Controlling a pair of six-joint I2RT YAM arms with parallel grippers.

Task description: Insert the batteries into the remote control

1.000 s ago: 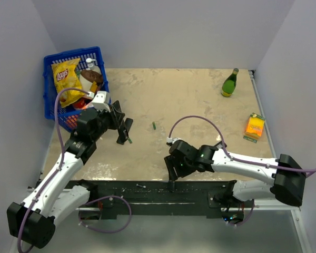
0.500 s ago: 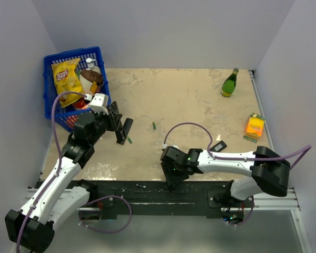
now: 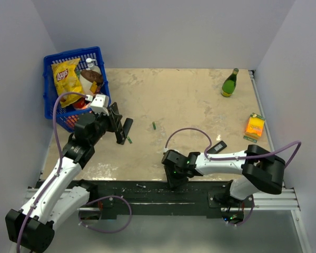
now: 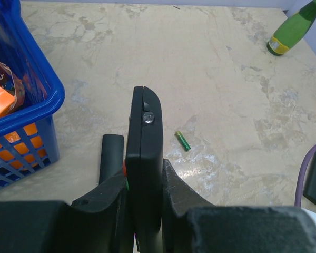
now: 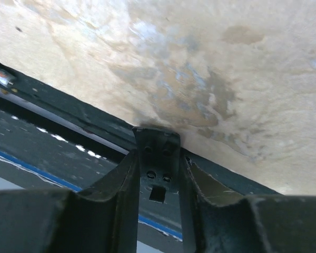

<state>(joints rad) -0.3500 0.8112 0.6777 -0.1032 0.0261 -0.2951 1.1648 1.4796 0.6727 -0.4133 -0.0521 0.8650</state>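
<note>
Holds the remote control [image 4: 145, 118] on edge in the left gripper [image 4: 140, 155], fingers shut hard against its two broad faces, with the slim black bar reaching away from the wrist camera over the left part of the table [image 3: 174, 100], just beside the blue basket [image 3: 72, 52]. Shows a small pale metallic round on the upturned narrow side near the far end; cannot tell whether that is a battery end. Leaves one battery [image 4: 183, 140] lying loose on the tabletop just right of that far end, short, green-tinted, not touching the remote. From above, finds a second battery [image 3: 129, 140] of the same colour close by the remote's lower end, very small in that view. Down at the near edge of the table, sets the right gripper [image 5: 158, 156] over the black rail [image 3: 147, 192], fingers [image 5: 116, 190] pressed to both sides of a small black piece [image 5: 157, 176] with little holes and a square notch. Cannot tell whether that piece is the back cover. Keeps a small black slab [image 3: 217, 147] flat on the table just beyond the right forearm. Farther out, well apart: green bottle [image 3: 230, 83] upright toward the far right corner, orange carton [image 3: 255, 127] near the right wall, yellow chip bag [image 3: 67, 75] inside the basket
</note>
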